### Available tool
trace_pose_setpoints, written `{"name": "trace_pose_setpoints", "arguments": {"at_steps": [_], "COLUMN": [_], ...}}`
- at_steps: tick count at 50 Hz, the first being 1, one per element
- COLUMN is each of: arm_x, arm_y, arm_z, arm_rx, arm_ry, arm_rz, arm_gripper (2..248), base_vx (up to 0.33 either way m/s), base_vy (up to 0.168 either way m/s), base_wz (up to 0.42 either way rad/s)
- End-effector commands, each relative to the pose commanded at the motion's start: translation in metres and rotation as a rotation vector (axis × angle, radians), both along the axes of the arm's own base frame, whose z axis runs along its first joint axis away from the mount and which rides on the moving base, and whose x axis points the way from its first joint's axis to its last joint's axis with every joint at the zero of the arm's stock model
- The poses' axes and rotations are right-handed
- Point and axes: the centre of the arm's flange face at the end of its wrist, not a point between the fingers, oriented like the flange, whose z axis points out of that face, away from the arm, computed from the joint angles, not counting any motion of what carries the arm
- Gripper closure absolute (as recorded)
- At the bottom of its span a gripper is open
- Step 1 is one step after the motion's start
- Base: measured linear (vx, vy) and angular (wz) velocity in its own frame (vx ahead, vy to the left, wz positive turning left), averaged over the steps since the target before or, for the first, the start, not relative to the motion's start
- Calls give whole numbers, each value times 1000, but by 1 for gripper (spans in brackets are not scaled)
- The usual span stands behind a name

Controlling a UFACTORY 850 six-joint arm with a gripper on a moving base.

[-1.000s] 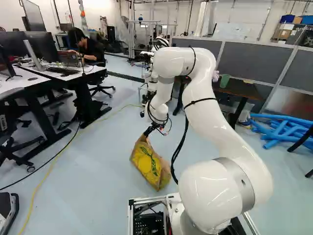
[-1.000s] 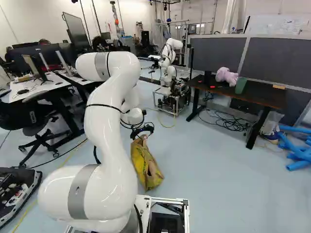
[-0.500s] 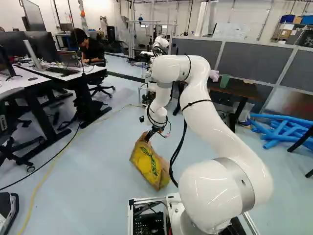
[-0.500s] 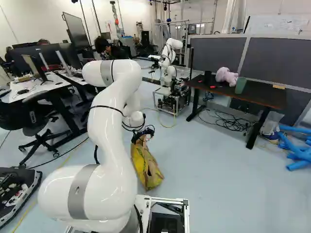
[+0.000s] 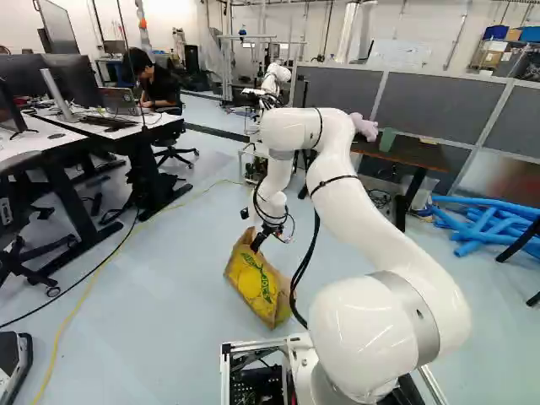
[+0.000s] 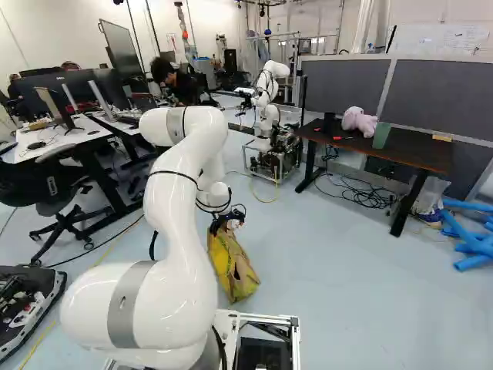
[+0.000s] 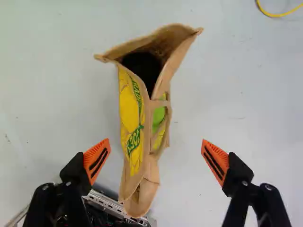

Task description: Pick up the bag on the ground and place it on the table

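Note:
In the left base view my gripper (image 5: 260, 240) reaches down at the top of the yellow and tan bag (image 5: 260, 285), which stands on the floor. The right base view shows the gripper (image 6: 227, 221) over the same bag (image 6: 231, 266). In the wrist view the gripper (image 7: 155, 161) is wide open, and the bag (image 7: 134, 127) runs lengthwise between its orange pads, touching neither. The bag's mouth gapes, dark inside, ahead of the fingers. A dark-topped table (image 6: 377, 146) stands at the right of the right base view.
A pink plush toy (image 6: 359, 120) and a green cup (image 6: 381, 136) are on the table, with cables (image 6: 370, 193) beneath. Blue tubes (image 5: 485, 221) lie beyond it. Another robot (image 6: 269, 116) stands farther back. White desks (image 5: 76, 126) and chairs are at the left.
My arm has lowered, bringing the gripper down closer around the bag's top. The bag and the base have stayed in place. The gripper has stayed open.

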Motion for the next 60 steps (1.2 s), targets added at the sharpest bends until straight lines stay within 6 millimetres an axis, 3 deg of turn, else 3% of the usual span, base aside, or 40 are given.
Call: {"name": "trace_pose_setpoints", "arguments": {"at_steps": [60], "arm_x": [2], "arm_y": [-1], "arm_z": [-92], "arm_rx": [-30], "arm_ry": [109], "arm_rz": [23], "arm_gripper": [3], "base_vx": [0], "base_vy": [0], "base_wz": [0]}}
